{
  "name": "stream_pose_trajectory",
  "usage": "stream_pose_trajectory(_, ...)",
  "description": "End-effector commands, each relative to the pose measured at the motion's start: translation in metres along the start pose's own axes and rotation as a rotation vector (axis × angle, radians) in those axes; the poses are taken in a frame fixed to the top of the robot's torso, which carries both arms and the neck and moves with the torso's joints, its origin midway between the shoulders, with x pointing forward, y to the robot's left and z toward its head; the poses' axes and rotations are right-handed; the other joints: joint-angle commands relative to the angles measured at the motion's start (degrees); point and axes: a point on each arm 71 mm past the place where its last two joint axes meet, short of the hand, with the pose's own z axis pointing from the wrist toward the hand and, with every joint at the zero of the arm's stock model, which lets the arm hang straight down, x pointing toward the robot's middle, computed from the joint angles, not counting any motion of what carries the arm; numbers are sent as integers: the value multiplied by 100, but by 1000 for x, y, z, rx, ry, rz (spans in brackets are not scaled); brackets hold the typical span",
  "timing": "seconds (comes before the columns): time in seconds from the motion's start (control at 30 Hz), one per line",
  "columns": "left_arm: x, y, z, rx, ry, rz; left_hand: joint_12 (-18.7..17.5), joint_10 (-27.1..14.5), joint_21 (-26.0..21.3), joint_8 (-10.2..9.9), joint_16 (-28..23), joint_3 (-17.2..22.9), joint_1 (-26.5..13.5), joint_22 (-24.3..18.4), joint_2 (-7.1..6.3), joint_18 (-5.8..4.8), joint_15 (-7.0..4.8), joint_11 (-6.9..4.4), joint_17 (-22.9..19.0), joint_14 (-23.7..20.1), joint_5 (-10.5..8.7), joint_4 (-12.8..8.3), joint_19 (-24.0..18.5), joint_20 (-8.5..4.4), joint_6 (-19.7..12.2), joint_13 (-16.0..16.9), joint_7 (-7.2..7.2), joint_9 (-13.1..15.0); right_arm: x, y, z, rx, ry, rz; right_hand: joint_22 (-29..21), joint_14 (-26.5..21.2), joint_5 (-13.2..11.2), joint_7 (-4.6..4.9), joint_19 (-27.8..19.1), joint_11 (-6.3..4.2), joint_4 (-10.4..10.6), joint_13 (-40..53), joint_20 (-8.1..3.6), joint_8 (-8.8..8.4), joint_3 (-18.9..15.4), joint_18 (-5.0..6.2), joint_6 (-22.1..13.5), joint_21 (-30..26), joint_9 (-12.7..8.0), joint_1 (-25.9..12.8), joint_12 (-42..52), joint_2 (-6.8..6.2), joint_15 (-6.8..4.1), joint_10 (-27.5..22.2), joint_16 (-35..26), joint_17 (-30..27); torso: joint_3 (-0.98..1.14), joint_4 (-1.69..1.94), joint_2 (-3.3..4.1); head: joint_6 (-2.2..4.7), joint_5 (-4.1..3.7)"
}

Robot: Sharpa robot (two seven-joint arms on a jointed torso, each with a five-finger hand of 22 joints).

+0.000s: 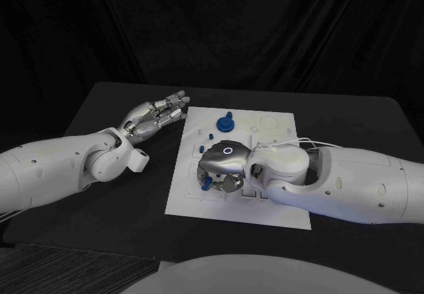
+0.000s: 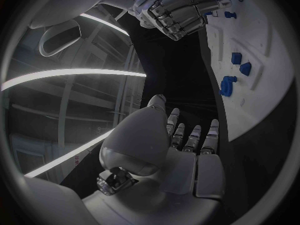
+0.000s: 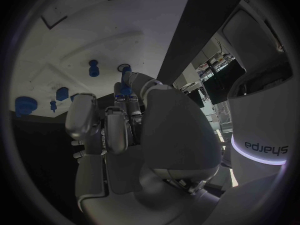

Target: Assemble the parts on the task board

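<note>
Right hand (image 1: 223, 166): over the middle of the task board, palm down, fingers curled in toward the board's 7 o'clock area; a small blue part (image 1: 205, 182) sits at its fingertips, but whether the hand pinches it cannot be told. In the right wrist view the fingers (image 3: 119, 130) lie bent close together above the board.
Left hand (image 1: 157, 114): off the board, over the black table at the board's 10 o'clock corner, fingers stretched and slightly apart, holding nothing; the left wrist view shows the same straight fingers (image 2: 190, 137) with nothing between them.
Task board (image 1: 265, 211): white plate in the middle of the table, long side running from 12 to 6 o'clock, slightly skewed.
Blue round part (image 1: 227, 123): stands on the board near its 12 o'clock edge, a knob on a wider disc, well apart from both hands.
Small blue parts, right wrist view: a peg-like piece (image 3: 94, 68), a squat piece (image 3: 62, 93) and a larger round piece (image 3: 25, 105) rest on the white surface beyond the fingers.
Blue parts, left wrist view: a cluster of pieces (image 2: 236, 58) on the board, apart from the left hand.
Table (image 1: 106, 208): black, bears the board.
</note>
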Motion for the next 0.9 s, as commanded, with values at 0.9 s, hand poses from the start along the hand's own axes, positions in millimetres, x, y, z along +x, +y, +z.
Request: stream_pose_trajectory(0.9,2,-9,0,144,11,-17,124,-5,-17,-49,88,3,113,-63,-23,156,30,78,48,-8,65,-104,37,-9,3,-18,21,-28,2,3,-1,-1,7,-33,970,194,315,40,-39,-97,-93,386,4,-77,242,-228,10,29,96,-184,276,105,0,391,8,99,0,-1,-2,-1,9)
